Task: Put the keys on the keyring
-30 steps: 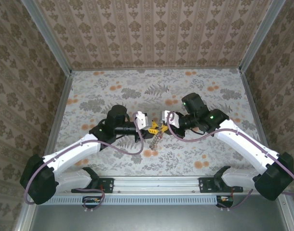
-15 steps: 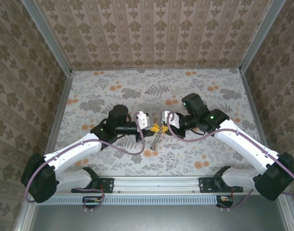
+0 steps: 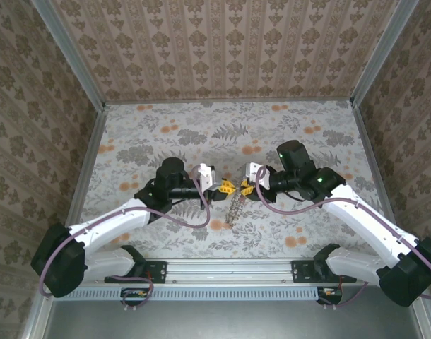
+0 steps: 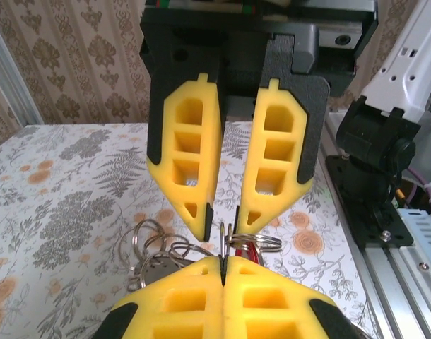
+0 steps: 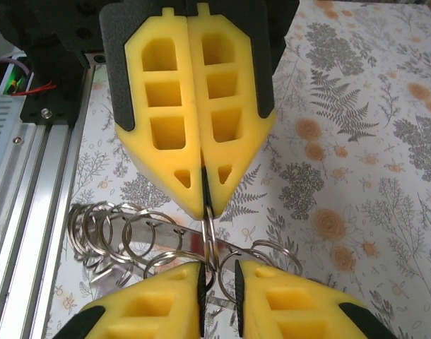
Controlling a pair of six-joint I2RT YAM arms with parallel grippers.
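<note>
The keyring (image 3: 232, 208) is a bunch of linked silvery rings that hangs between the two grippers over the table's middle. My left gripper (image 3: 225, 188) is shut on one thin upright ring of it (image 4: 227, 236); its yellow tips (image 4: 222, 263) meet on the wire. The key's red head (image 4: 246, 254) peeks out just behind that ring. My right gripper (image 3: 241, 188) faces the left one tip to tip. Its fingers (image 5: 219, 272) stand a little apart, with the same ring (image 5: 212, 236) in the gap beside one pad. More rings (image 5: 124, 226) trail off to the side.
The flower-printed tabletop (image 3: 166, 134) is boxed in by patterned walls on three sides. A metal rail (image 3: 229, 268) with both arm bases runs along the near edge. The right arm's black base joint (image 4: 374, 162) stands well away from the grippers.
The right arm has shifted right and slightly nearer, widening the space between the two wrists. The left gripper has stayed nearly still, and the rings still hang between the tips.
</note>
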